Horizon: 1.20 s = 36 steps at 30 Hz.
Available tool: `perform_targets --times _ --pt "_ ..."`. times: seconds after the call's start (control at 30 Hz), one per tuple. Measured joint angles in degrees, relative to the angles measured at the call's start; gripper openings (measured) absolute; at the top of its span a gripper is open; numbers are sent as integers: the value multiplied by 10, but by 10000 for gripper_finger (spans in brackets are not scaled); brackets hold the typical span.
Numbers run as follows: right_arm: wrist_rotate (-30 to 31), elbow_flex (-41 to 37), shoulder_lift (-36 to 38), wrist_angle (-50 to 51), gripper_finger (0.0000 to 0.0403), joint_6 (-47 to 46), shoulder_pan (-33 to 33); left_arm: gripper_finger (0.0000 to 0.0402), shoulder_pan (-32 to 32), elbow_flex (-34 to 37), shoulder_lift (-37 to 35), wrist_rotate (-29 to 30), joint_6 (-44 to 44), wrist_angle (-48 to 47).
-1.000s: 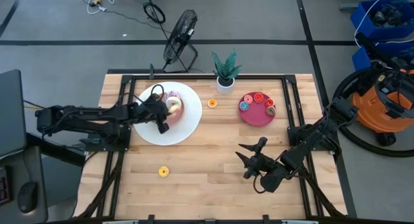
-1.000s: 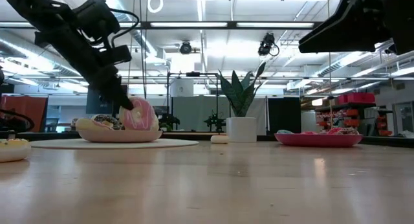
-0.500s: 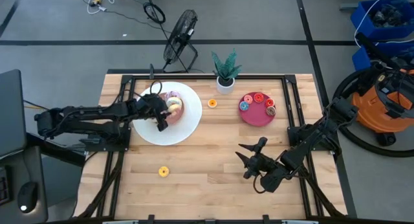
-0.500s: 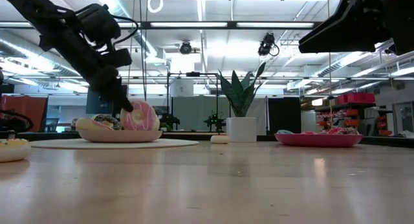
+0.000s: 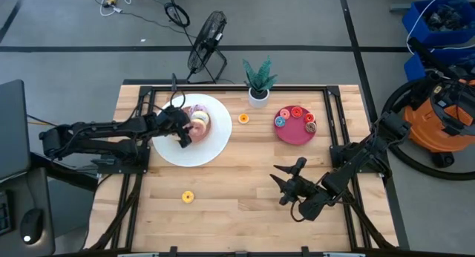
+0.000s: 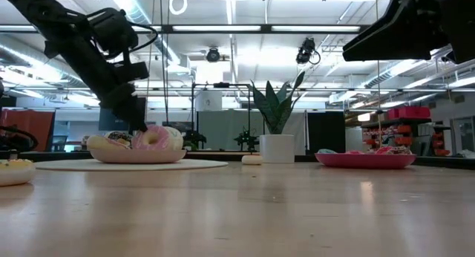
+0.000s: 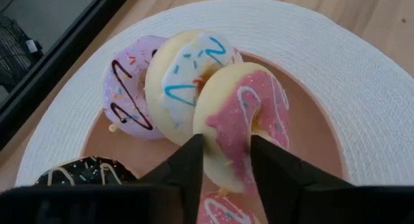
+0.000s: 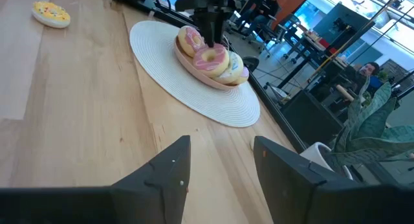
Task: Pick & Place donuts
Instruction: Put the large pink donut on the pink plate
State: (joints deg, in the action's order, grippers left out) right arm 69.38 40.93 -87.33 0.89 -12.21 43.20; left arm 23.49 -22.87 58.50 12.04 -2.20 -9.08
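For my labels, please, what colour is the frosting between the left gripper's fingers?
Pink frosting with white lines; left wrist view.

Bright, even light falls on the worktop [image 5: 245, 175] from overhead, and the high view shows only soft, short shadows under both arms. At table height, ceiling strip lights [image 6: 245, 28] glare hard, so the arms read as dark silhouettes, and the near wood blurs into a pale sheen. In the left wrist view the donuts [image 7: 213, 101] are sharp while the dark fingers [image 7: 187, 172] up close go soft. The right wrist view tilts and stretches at its edges, with a washed-out background.
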Motion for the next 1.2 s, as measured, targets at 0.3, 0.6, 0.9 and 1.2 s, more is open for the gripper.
perform_targets --times 0.3,0.6,0.9,1.2 --pt "0 0 0 0 178 0 0 11 0 0 0 8 0 2" --pt "0 0 0 0 178 2 0 5 0 -54 -1 -49 69 -75" --pt "0 0 0 0 178 2 0 4 24 -102 -1 -49 137 -197" --pt "0 0 0 0 178 3 0 32 41 -76 -1 -49 136 -175"
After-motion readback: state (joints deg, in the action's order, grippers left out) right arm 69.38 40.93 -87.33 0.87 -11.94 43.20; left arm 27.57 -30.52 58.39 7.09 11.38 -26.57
